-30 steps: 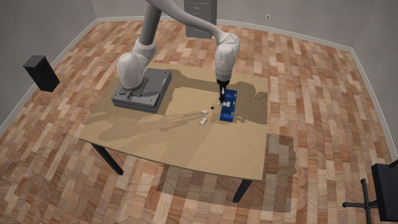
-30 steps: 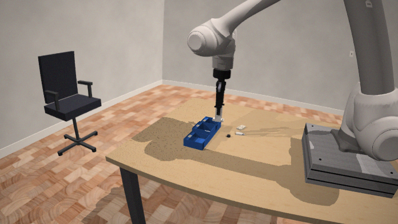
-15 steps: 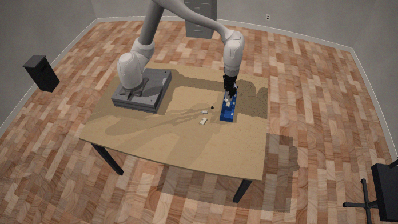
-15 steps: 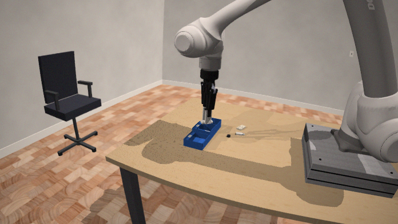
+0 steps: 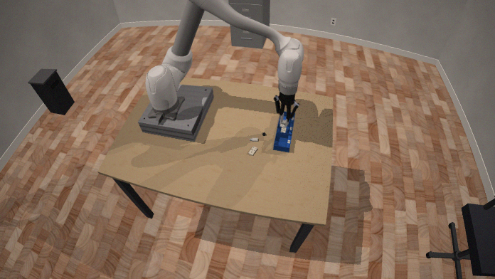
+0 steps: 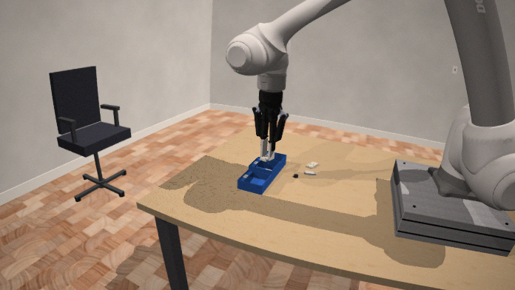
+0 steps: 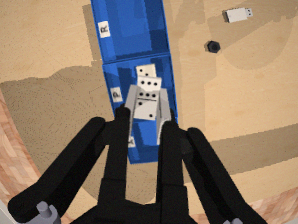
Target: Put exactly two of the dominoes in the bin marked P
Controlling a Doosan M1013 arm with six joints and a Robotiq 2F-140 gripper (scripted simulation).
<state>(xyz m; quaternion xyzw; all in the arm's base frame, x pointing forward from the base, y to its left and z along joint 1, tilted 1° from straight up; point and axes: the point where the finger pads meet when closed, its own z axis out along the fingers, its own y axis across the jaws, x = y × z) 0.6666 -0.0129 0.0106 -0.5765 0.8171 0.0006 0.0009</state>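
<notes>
My gripper [image 5: 284,122] [image 6: 267,154] [image 7: 147,97] is shut on a white domino [image 7: 148,104] and holds it low over the blue three-compartment bin [image 5: 281,144] [image 6: 252,186] [image 7: 133,19]. It hangs over the middle compartment. A second domino [image 7: 148,78] lies inside that same compartment, just beyond the held one. A third domino [image 5: 252,151] [image 6: 311,164] lies flat on the table [image 5: 213,185] [image 6: 296,222] beside the bin. The bin's small labels include an R and a P.
A small white oblong piece [image 5: 254,139] [image 6: 310,172] [image 7: 237,14] and a small black knob [image 5: 264,134] [image 6: 295,176] [image 7: 212,46] lie on the table between the bin and the loose domino. The arm's grey base [image 5: 178,114] [image 6: 444,211] stands at the table's far side.
</notes>
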